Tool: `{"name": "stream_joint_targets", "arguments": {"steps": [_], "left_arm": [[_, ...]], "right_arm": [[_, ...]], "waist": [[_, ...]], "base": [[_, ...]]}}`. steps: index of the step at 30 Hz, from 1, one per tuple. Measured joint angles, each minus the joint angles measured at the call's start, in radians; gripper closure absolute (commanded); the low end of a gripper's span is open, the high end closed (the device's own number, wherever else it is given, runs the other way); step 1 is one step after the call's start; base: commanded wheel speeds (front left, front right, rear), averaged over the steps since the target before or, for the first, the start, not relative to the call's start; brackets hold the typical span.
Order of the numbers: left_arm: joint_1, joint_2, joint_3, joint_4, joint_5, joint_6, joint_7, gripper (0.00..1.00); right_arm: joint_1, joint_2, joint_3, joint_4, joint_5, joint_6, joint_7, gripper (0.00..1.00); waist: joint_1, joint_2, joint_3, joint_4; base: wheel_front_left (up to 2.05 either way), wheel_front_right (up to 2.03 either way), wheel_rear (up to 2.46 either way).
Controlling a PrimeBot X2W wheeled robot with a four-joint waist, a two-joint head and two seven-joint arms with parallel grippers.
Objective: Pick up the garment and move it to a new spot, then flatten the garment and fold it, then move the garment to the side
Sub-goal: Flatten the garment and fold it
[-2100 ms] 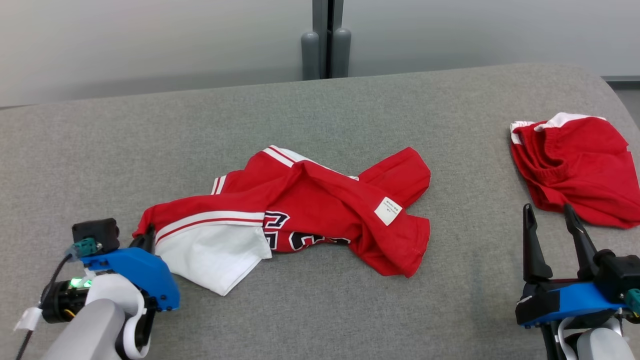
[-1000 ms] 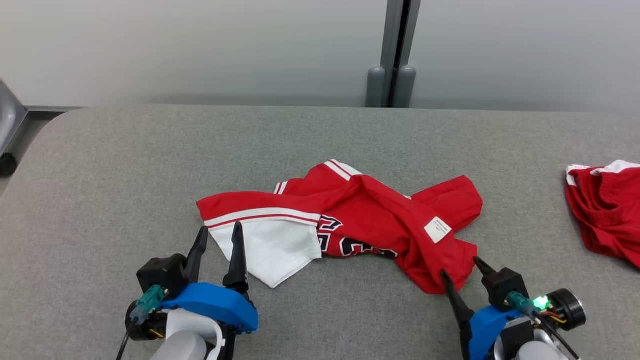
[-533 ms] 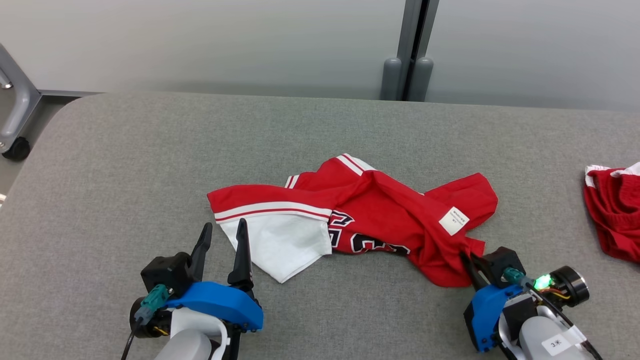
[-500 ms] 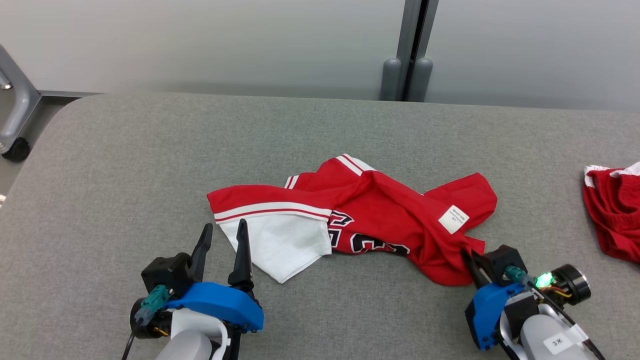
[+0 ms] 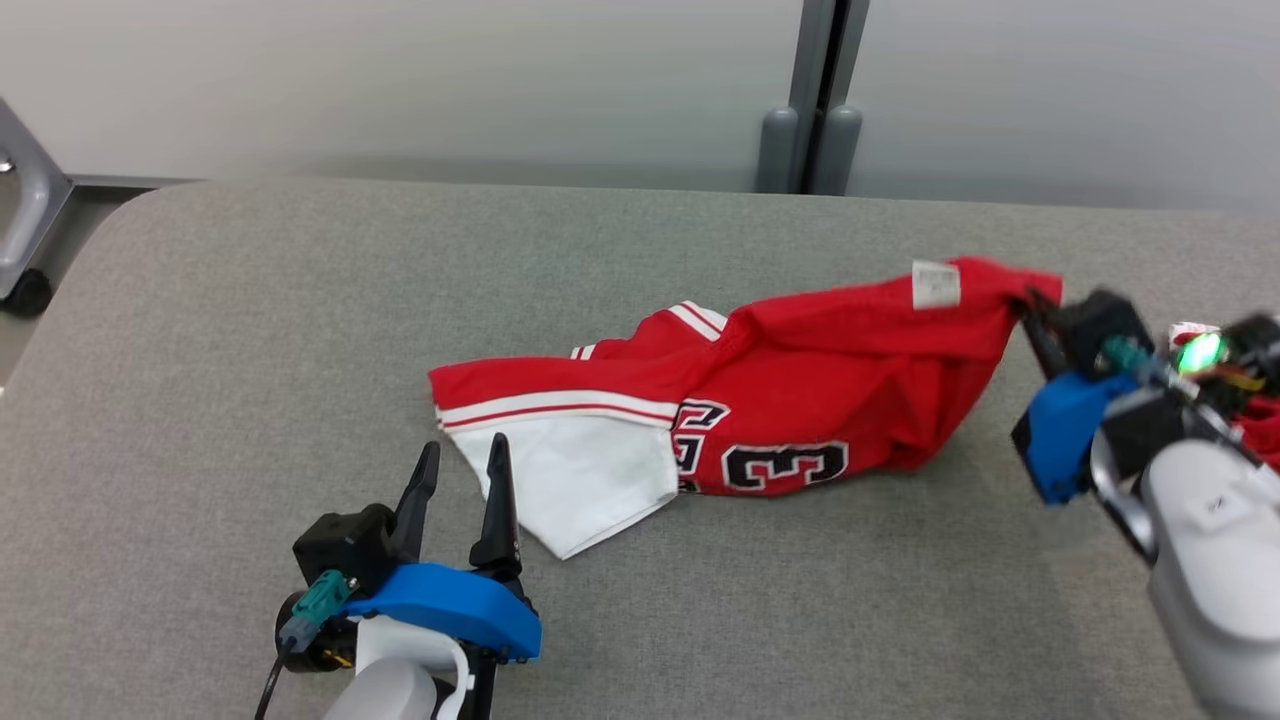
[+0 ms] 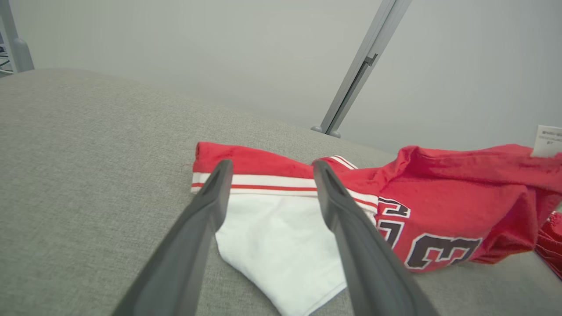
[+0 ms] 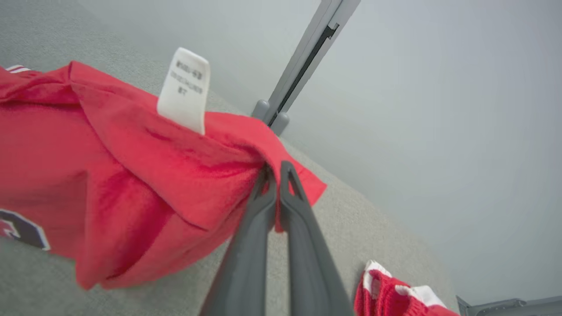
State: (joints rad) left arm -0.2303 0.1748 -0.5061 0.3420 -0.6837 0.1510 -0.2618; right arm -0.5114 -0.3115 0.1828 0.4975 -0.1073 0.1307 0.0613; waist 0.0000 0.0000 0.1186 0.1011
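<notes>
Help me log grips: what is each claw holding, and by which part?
The right claw pinches the red jersey by its raised corner near the white label. The left claw is open, holding nothing.

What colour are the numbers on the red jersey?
The numbers are black with white outlines; the left wrist view shows them best.

Red garment between right fingers

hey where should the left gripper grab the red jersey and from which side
Probably its striped corner, nearest the open left gripper, coming straight ahead from the robot's side. It lies flat and exposed, opposite the end of the jersey that the right gripper pinches.
</notes>
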Motion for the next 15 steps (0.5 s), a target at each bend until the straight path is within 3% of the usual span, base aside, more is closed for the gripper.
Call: {"name": "stream_joint_targets", "arguments": {"steps": [5, 9, 15], "left_arm": [[-0.021, -0.018, 0.005, 0.000, 0.011, -0.011, 0.000, 0.00], [-0.031, -0.027, 0.012, 0.007, 0.021, -0.021, 0.000, 0.00], [-0.043, -0.047, 0.037, 0.013, 0.039, -0.033, 0.000, 0.00]], "right_arm": [[-0.176, -0.069, 0.036, 0.047, -0.018, 0.000, 0.035, 1.00], [-0.307, -0.110, 0.032, 0.107, -0.102, 0.000, 0.005, 1.00], [-0.351, -0.091, 0.047, 0.204, -0.194, 0.000, -0.090, 1.00]], "waist": [[0.0000, 0.0000, 0.026, 0.024], [0.0000, 0.0000, 0.053, 0.049], [0.0001, 0.0001, 0.088, 0.069]], "base": [[0.00, 0.00, 0.00], [0.00, 0.00, 0.00], [0.00, 0.00, 0.00]]}}
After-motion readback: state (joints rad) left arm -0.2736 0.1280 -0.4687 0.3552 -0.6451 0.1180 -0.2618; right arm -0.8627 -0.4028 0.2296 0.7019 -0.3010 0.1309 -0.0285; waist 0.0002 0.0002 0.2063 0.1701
